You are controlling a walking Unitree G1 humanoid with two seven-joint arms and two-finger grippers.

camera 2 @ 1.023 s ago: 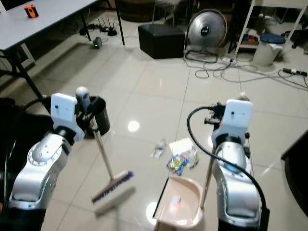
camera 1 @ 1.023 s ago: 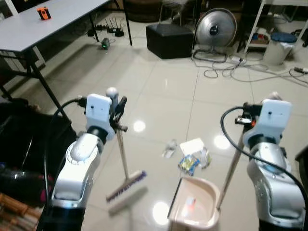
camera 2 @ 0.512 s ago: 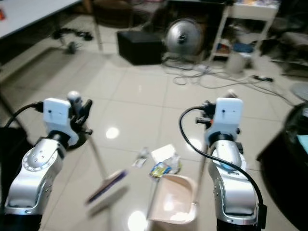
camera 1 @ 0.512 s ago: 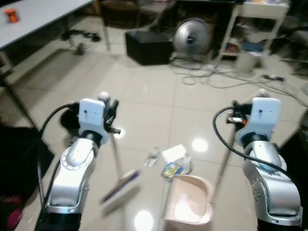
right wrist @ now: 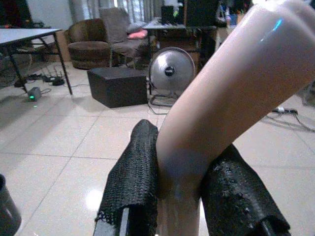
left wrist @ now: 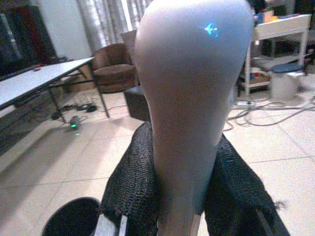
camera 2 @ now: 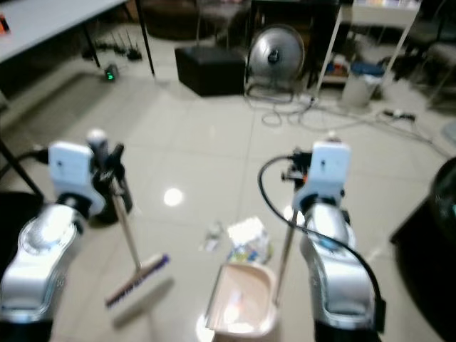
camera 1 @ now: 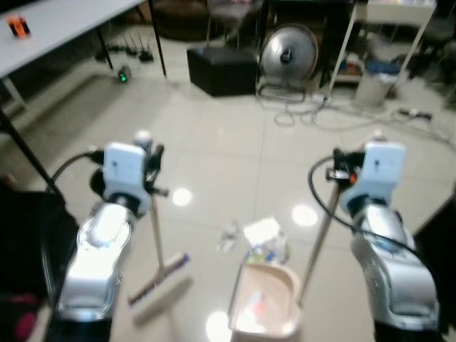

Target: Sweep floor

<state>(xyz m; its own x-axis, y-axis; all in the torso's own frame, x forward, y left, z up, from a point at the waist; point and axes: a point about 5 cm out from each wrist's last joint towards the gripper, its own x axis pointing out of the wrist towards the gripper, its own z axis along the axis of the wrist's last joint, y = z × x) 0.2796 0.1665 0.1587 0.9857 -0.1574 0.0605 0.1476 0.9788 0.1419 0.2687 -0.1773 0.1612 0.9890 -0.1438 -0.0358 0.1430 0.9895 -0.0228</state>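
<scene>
Both silver arms are raised with elbows bent: the left end effector [camera 1: 152,158] is clamped on the smooth rounded top of the broom [camera 1: 158,249] handle, whose flat bristled head hangs just above the glossy tiled floor [camera 1: 214,135]. The right end effector [camera 1: 340,175] is closed on the slanted pale handle of the beige plastic dustpan [camera 1: 265,308], its textured black fingers [right wrist: 132,187] pressing the handle from both sides. Crumpled wrappers [camera 1: 263,239], blurred and hard to identify, lie just beyond the dustpan's mouth.
</scene>
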